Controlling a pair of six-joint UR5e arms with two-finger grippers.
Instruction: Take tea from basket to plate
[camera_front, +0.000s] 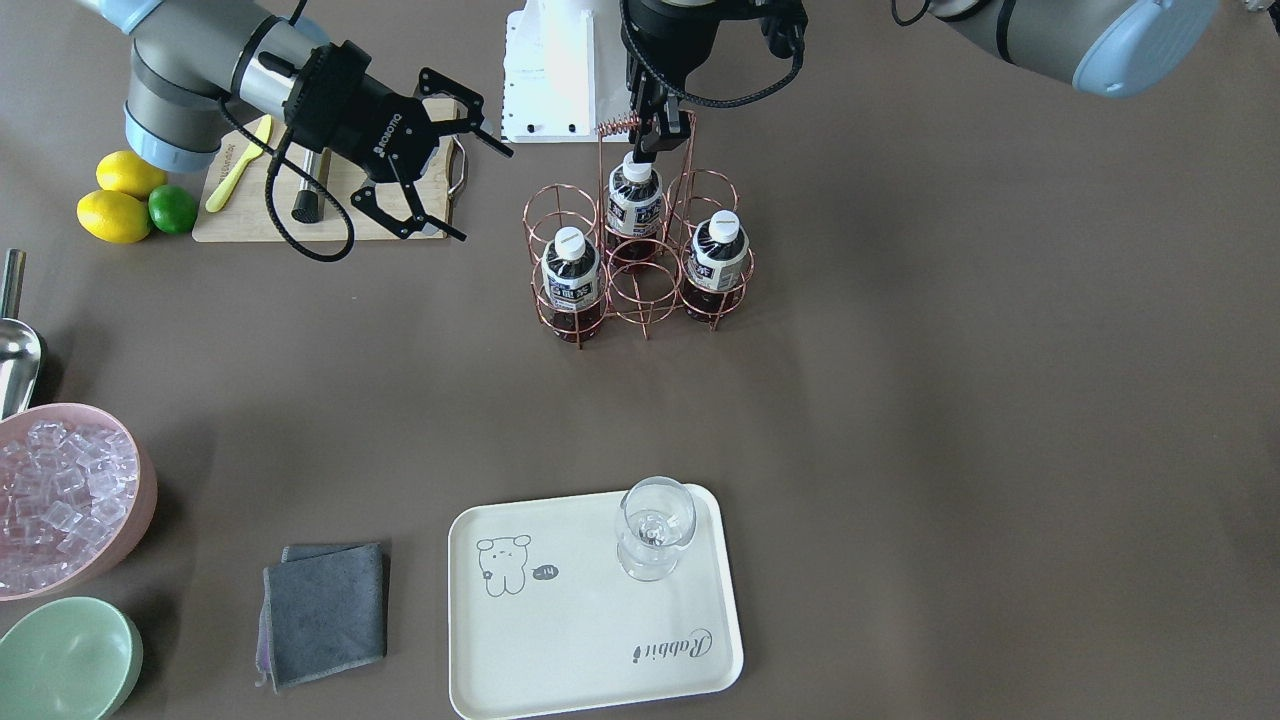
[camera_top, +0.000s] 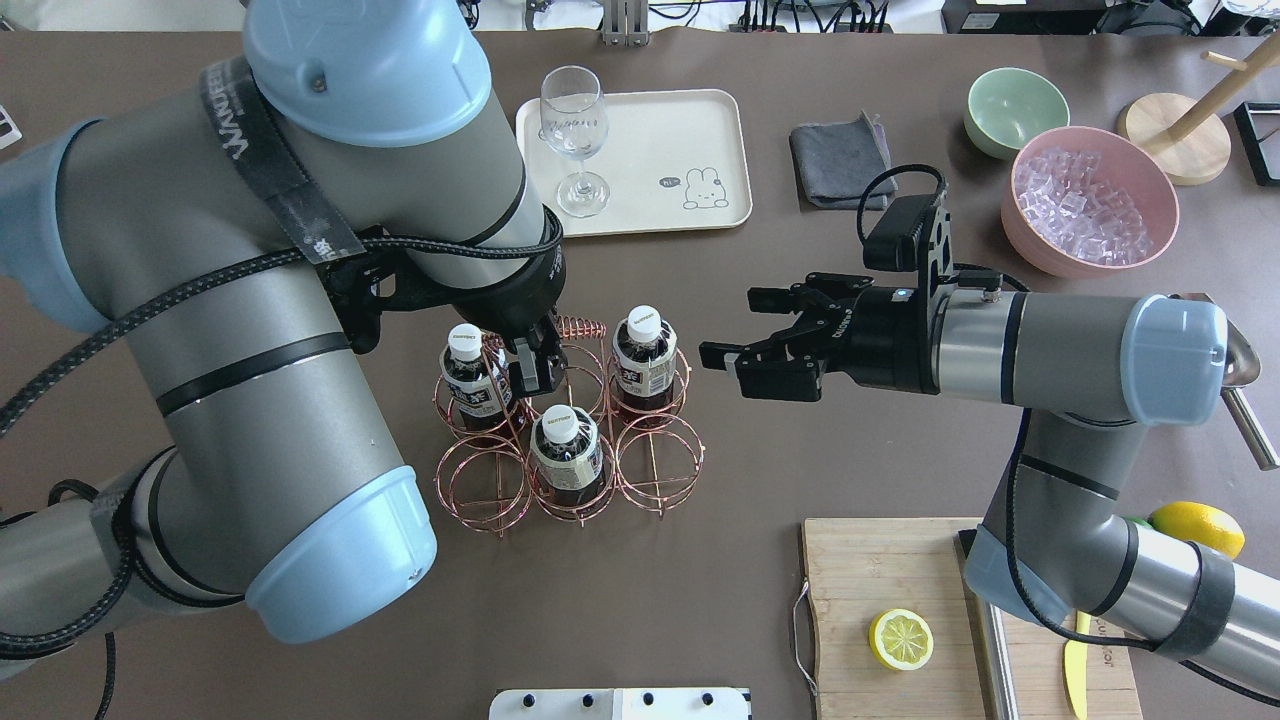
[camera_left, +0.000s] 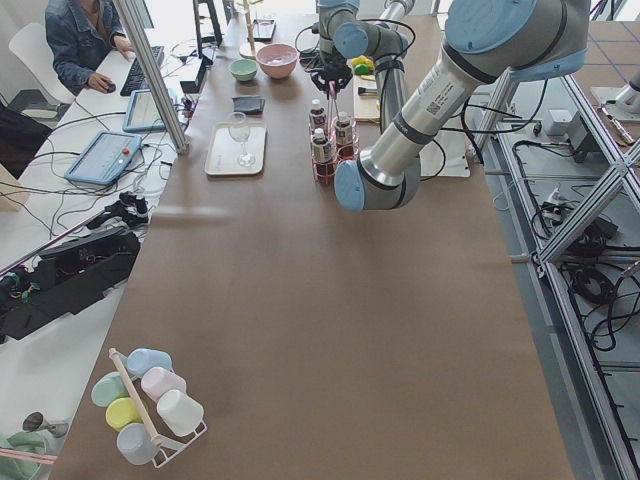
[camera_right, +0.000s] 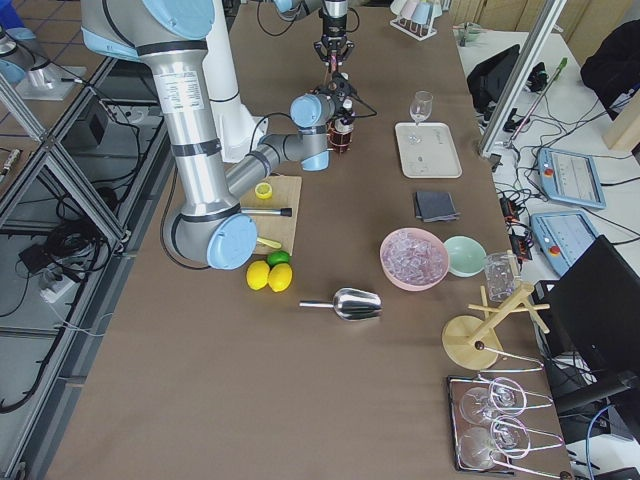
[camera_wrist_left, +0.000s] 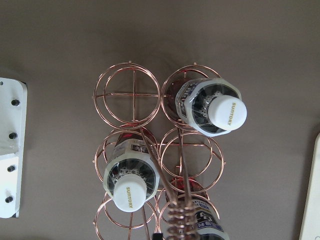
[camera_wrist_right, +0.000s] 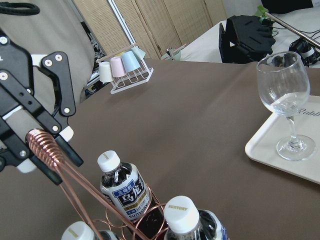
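Three tea bottles stand in the copper wire basket (camera_top: 660, 470) at mid-table (camera_front: 640, 290): one at the left (camera_top: 470, 375), one at the right (camera_top: 645, 355), one nearer the robot (camera_top: 567, 450). My left gripper (camera_top: 535, 370) hangs over the basket and is shut on the coil-wrapped handle (camera_wrist_right: 42, 147), as the right wrist view shows. My right gripper (camera_top: 730, 335) is open and empty, level with the bottles, just right of the right-hand bottle and apart from it. The cream plate (camera_top: 660, 130) lies beyond the basket and holds only a wine glass (camera_top: 575, 130).
A grey cloth (camera_top: 840, 150), a green bowl (camera_top: 1010, 105) and a pink bowl of ice (camera_top: 1090, 200) sit at the far right. A wooden cutting board (camera_top: 900, 560) with a lemon half (camera_top: 900, 640) lies under the right arm. A metal scoop (camera_front: 15, 350) is beside it.
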